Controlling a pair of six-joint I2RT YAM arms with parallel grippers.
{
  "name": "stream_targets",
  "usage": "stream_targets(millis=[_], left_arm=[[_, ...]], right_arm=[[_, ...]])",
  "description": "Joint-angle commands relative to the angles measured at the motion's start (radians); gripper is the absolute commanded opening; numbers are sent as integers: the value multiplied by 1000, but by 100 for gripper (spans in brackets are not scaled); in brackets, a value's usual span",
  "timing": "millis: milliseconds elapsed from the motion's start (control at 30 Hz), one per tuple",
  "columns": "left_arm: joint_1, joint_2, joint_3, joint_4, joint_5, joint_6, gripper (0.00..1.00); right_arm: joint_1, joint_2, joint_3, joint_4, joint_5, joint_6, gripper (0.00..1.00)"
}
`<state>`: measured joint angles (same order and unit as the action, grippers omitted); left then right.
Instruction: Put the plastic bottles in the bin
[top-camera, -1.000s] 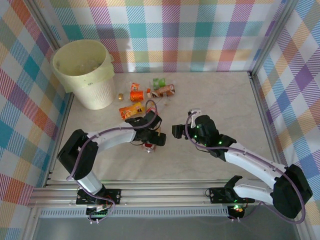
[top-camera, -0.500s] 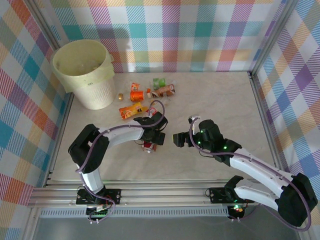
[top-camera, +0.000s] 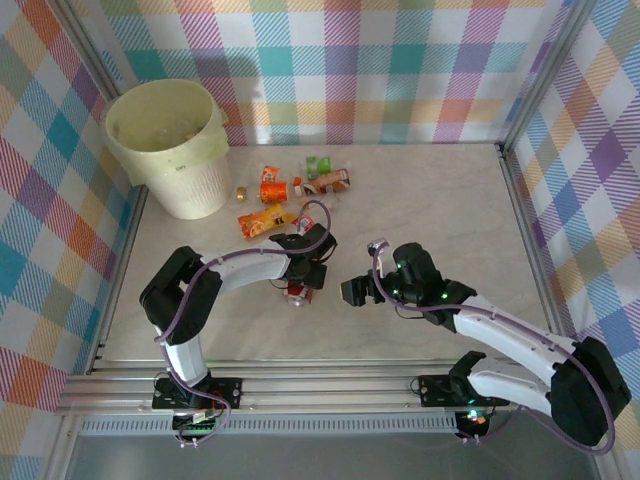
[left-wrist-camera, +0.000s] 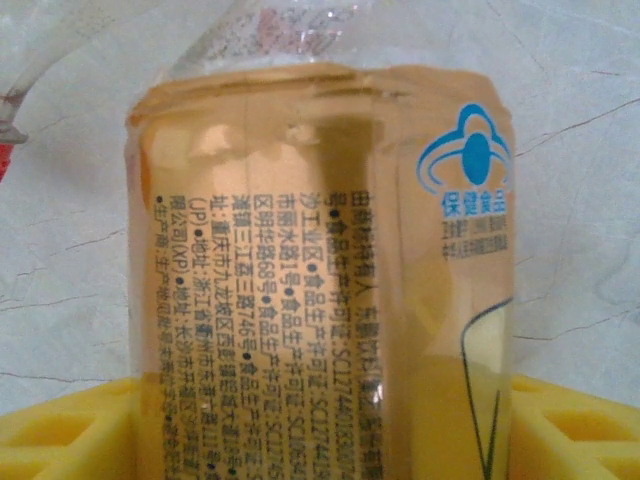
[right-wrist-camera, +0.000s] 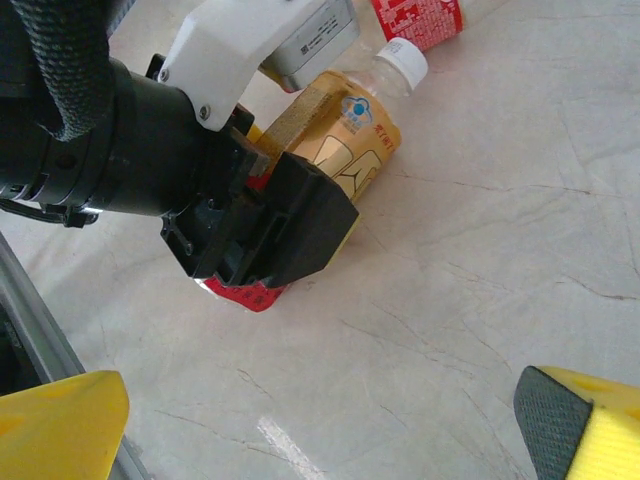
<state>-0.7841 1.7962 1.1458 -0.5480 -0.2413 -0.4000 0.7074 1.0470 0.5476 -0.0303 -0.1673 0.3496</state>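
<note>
Two hands low over pale marbled surface (top-camera: 440, 200), front centre. Left hand (top-camera: 303, 282) closing onto orange-label bottle (left-wrist-camera: 320, 280), with yellow fingers (left-wrist-camera: 70, 435) at both its sides. Bottle has white cap and lies on surface. Red can (right-wrist-camera: 245, 293) sits just beside it, under hand. Right hand (top-camera: 351, 291) gapes wide, empty, just right of left hand. Loose bottles (top-camera: 266, 219) lie scattered between hands and bin (top-camera: 190, 190). Bin upright at far left corner.
</note>
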Motion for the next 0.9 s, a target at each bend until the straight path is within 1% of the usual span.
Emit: stream_targets(millis=[0,167,333,500,633,867], left_arm=[[-12,-15,-3,-20,-14,5,68],[-13,-37,-11,4,-9,-8,65],[-12,-106,-62,76,-23,-54,63],[-7,-220,-142,136,-66,-96,63],[12,-321,-194,166,-73,-104,63],[83,-508,-264,192,-98,-122,62]], right_arm=[[6,6,-15,58,-50,-29,100],[6,20,-28,94,-137,-71,100],[7,48,-25,146,-174,-67,100],[8,83,-5,181,-196,-77,100],[12,123,16,208,-227,-79,100],[43,208,65,276,-262,-71,100]])
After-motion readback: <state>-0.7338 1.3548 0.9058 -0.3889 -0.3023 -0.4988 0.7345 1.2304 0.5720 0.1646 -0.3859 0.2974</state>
